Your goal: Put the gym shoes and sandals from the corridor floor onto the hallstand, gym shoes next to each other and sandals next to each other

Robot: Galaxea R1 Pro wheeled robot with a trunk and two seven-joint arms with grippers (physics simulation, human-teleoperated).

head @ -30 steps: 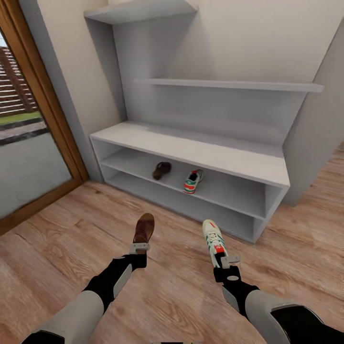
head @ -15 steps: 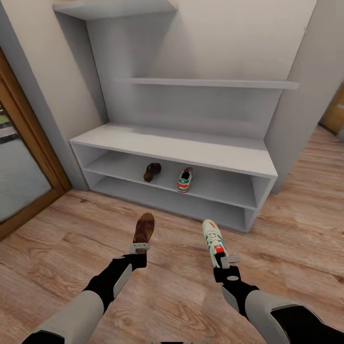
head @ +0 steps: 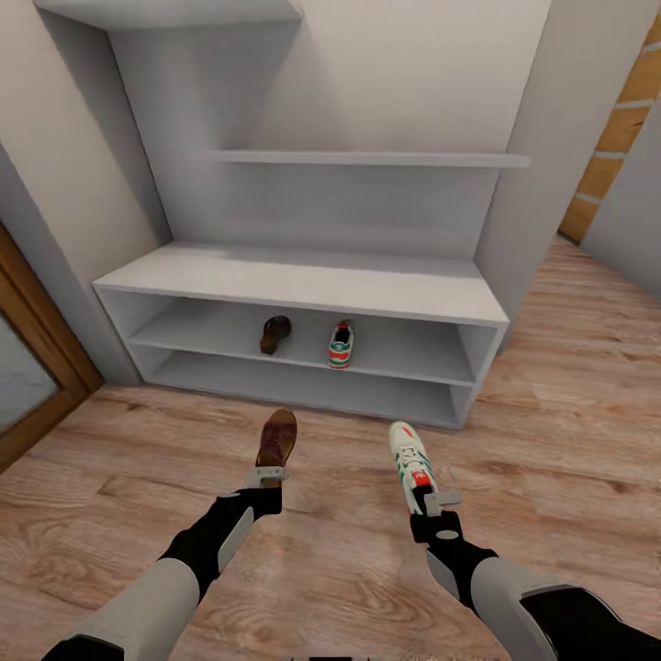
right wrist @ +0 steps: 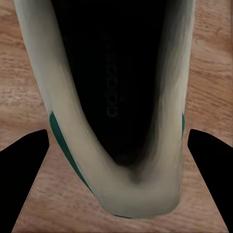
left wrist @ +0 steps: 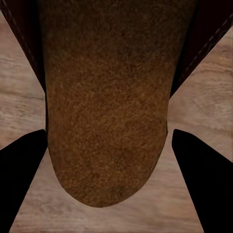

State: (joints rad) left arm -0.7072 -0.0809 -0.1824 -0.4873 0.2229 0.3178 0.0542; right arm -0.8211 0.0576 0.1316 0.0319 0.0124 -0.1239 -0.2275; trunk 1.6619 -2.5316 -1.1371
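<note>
Now the shoe rack sits further left in the head view than half a second ago, and more of the doorway at the far right has come into sight while the glass door at the left has slid almost out of frame. That is the camera turning; the rack and the shoes on it have not moved against each other.

On the rack's upper open shelf a sandal on the shelf and a sneaker on the shelf lie near each other but apart, toes pointing inward.

The two arms are where they were within the frame. The left gripper is pinched on the heel end of the second sandal, holding it out over the wooden floor; in the left wrist view the brown footbed runs between the two dark fingertips.

The right gripper is clamped on the heel of the second sneaker, toe pointing toward the rack. From the right wrist camera the sneaker's dark opening and pale rim sit between the fingers, with floor planks behind.

Both carried shoes are short of the rack.
</note>
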